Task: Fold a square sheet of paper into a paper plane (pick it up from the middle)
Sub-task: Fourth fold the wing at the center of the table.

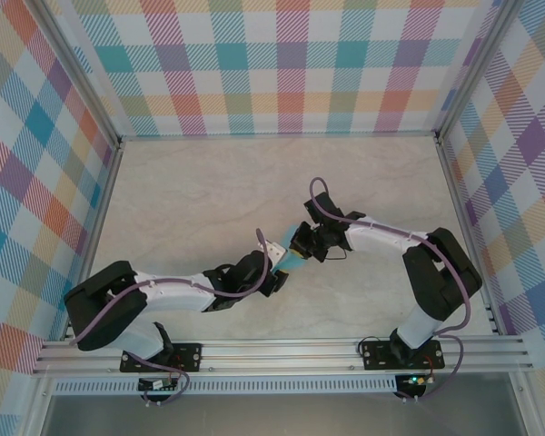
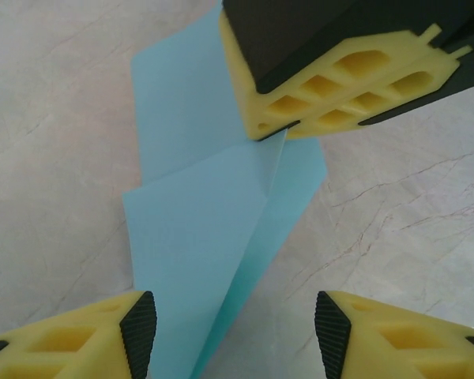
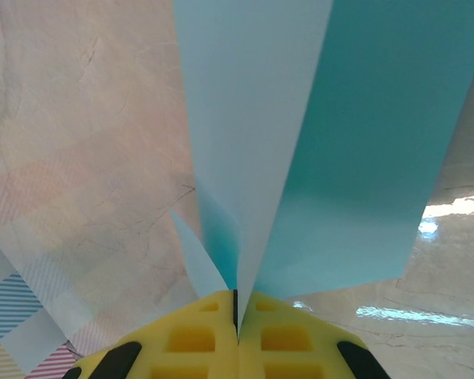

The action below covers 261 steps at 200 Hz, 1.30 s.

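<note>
Partly done, I judge — the paper (image 2: 205, 221), at the centre of the table (image 1: 191, 191), shows folds and a centre crease, not yet a plane. In the left wrist view the right gripper (image 2: 340, 79) clamps its 1 o'clock end; the left gripper (image 2: 235, 332) straddles its 6 o'clock end — jaws apart, holding nothing

The folded sheet (image 2: 213, 237) is matt smooth paper, the table (image 2: 55, 158) glossy marble-patterned, the frame rail (image 1: 282, 350) dull metal.

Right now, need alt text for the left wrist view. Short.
A partly folded light-blue paper is pinched at its top by the shut yellow fingers of the right gripper, at the top right. The left gripper stands open at the bottom, its black-padded fingers either side of the paper's lower end, over a pale marbled table.
</note>
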Available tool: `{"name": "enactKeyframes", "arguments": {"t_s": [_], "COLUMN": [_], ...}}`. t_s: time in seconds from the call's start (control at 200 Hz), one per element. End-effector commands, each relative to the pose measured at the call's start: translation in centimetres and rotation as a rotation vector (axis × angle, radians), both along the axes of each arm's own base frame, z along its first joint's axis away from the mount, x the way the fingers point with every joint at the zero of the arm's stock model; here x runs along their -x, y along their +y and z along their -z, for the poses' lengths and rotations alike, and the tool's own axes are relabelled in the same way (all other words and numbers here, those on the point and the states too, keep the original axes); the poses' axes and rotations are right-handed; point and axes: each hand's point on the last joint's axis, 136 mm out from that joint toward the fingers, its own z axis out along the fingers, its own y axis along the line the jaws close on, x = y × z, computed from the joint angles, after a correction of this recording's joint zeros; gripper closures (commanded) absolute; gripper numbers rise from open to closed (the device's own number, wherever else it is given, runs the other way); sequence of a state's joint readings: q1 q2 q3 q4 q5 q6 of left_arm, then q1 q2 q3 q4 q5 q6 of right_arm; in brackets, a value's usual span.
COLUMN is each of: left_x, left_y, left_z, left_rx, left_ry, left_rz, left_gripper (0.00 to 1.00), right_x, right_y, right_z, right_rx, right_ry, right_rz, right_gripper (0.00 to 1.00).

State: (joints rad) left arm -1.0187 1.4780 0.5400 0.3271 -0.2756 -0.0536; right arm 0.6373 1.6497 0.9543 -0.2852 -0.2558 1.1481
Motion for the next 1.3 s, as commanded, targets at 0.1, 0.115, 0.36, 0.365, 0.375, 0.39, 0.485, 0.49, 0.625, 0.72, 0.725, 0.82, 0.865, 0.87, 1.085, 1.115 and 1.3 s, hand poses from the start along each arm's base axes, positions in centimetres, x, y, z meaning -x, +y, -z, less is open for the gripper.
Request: {"name": "enactKeyframes", "arguments": {"t_s": [0.1, 0.115, 0.36, 0.365, 0.375, 0.39, 0.485, 0.49, 0.625, 0.72, 0.725, 0.82, 0.865, 0.87, 1.085, 1.115, 1.3], "left_x": [-1.0, -1.0, -1.4, -1.4, -1.4, -1.4, -1.3, -1.3, -1.4, -1.4, -1.4, -1.2, -1.0, -1.0, 0.0, 0.0, 0.4], "left_y": [-1.2, -1.3, -1.0, -1.0, -1.0, -1.1, -1.1, -1.0, -0.9, -0.9, -0.9, -1.1, -1.1, -1.2, -1.3, -1.3, -1.5], "left_z": [0.3, 0.4, 1.2, 1.2, 1.2, 1.2, 1.8, 1.8, 2.1, 2.1, 2.1, 2.2, 2.4, 2.4, 2.3, 2.2, 1.7], "left_rx": [-0.087, -0.093, -0.135, -0.134, -0.135, -0.135, -0.146, -0.147, -0.154, -0.144, -0.142, -0.119, -0.102, -0.099, 0.025, 0.04, 0.139], "left_ry": [-0.202, -0.208, -0.255, -0.255, -0.256, -0.257, -0.249, -0.248, -0.243, -0.236, -0.235, -0.207, -0.184, -0.181, -0.056, -0.04, 0.066], "left_rz": [0.098, 0.101, 0.094, 0.094, 0.094, 0.091, 0.095, 0.094, 0.081, 0.075, 0.075, 0.068, 0.065, 0.064, 0.003, -0.012, -0.068], "left_gripper": [0.52, 0.53, 0.64, 0.65, 0.65, 0.67, 0.72, 0.73, 0.81, 0.89, 0.89, 0.96, 0.97, 0.97, 0.98, 0.99, 1.0], "right_x": [0.2, 0.2, 0.0, 0.0, 0.1, 0.0, 0.0, 0.1, 0.0, -0.2, -0.2, -0.5, -0.7, -0.7, -0.8, -0.7, 0.2], "right_y": [0.2, 0.2, -0.1, -0.1, -0.1, -0.1, 0.0, 0.0, 0.0, -0.1, -0.1, -0.6, -1.1, -1.1, -3.5, -3.7, -4.1], "right_z": [-0.1, -0.1, -0.3, -0.3, -0.2, -0.2, -0.2, -0.2, -0.3, -0.6, -0.6, -1.2, -1.6, -1.6, -3.8, -3.8, -3.9], "right_rx": [-0.028, -0.029, -0.047, -0.047, -0.047, -0.049, -0.058, -0.058, -0.072, -0.077, -0.077, -0.085, -0.083, -0.081, -0.034, -0.031, -0.048], "right_ry": [0.062, 0.063, 0.074, 0.074, 0.077, 0.077, 0.081, 0.083, 0.082, 0.067, 0.066, 0.021, -0.012, -0.017, -0.233, -0.25, -0.346], "right_rz": [0.028, 0.03, 0.041, 0.041, 0.04, 0.04, 0.041, 0.042, 0.039, 0.033, 0.033, 0.023, 0.02, 0.02, -0.05, -0.061, -0.133], "right_gripper": [1.0, 1.0, 1.0, 1.0, 1.0, 1.0, 1.0, 1.0, 1.0, 0.93, 0.93, 0.75, 0.67, 0.66, 0.44, 0.44, 0.45]}}
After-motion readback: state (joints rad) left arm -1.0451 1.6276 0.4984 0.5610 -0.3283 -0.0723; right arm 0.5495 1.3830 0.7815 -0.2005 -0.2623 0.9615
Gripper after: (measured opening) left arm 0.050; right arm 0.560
